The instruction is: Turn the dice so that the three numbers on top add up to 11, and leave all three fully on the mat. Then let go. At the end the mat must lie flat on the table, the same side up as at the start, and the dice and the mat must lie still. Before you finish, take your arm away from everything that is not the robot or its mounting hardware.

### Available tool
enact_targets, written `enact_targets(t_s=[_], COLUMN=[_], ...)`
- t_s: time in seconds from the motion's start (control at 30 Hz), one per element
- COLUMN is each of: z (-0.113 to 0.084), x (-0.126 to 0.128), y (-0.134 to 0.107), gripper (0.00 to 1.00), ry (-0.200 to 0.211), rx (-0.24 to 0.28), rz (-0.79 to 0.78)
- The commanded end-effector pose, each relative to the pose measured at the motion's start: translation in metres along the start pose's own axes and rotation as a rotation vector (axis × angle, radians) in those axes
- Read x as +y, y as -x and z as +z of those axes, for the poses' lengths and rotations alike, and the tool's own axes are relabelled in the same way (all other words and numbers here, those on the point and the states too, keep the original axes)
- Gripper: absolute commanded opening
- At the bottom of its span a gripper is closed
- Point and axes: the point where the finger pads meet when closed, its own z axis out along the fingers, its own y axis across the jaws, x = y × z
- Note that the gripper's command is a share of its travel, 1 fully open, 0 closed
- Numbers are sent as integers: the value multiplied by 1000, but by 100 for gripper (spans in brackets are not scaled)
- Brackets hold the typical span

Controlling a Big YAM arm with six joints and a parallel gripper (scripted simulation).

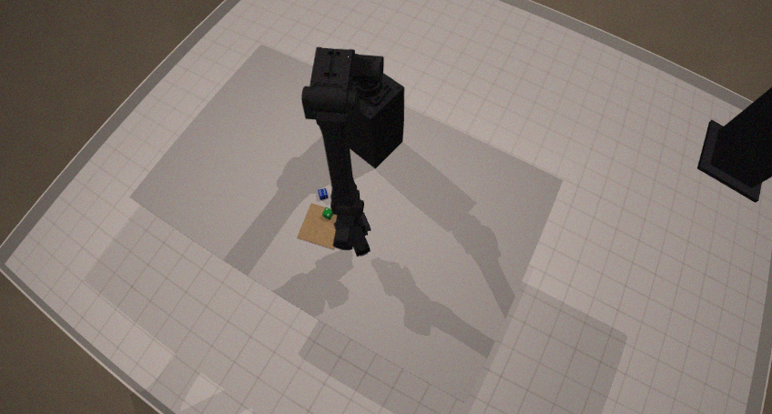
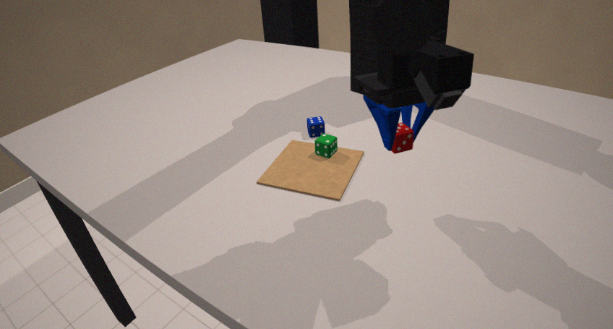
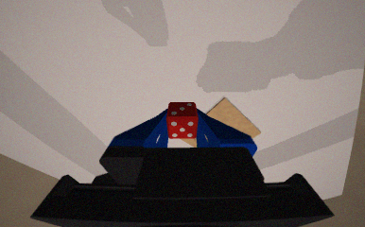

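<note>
My gripper [image 2: 401, 142] [image 3: 182, 113] is shut on the red die [image 2: 405, 144] [image 3: 182, 127], holding it in the air; in the exterior view it shows to the right of the mat. The wrist view shows its 5 on the face towards the hand and its 3 on the far side. The tan mat [image 1: 314, 232] [image 2: 296, 175] [image 3: 232, 117] lies flat. The green die [image 1: 327, 213] [image 2: 326, 147] stands on it near the back edge, 2 seemingly on top. The blue die [image 1: 322, 194] [image 2: 315, 128] stands on the table just behind the mat, 6 on top. The hand hides the fingertips in the top view.
The arm's black pedestal [image 1: 387, 128] stands behind the dice. The arm reaches over the mat's right part in the top view. The table's near left edge [image 2: 129, 248] is well away from the mat. Shadows of the arm cross the table.
</note>
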Motion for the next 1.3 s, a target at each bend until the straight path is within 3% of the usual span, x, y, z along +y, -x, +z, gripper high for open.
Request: enact_targets(t_s=[0.0,0.1,0.13,0.2,0.27,0.43,0.57,0.67,0.77,0.83,0.87,0.93,1.13,1.27], z=[-15,-15,-1,-1,-1,-3,-5,-5,-6,-6,-19,-19,-17,1], x=[-11,-11,-3,-2,-2,0,-6,-5,-3,-3,-2,-6,-9,0], y=[13,12,0,0,0,-1,5,6,6,6,15,16,18,7], gripper=[26,26,26,26,26,26,26,26,26,26,26,26,26,26], ry=[-34,-36,-14,-16,-16,-9,-19,-19,-15,-15,-20,-28,-32,-14], rx=[-119,-256,-277,-392,-392,-678,-878,-972,-1022,-1022,-1047,-1056,-1058,-1034], rz=[-5,-8,-5,-6,-6,13,5,4,-2,-2,-26,-24,-24,-15])
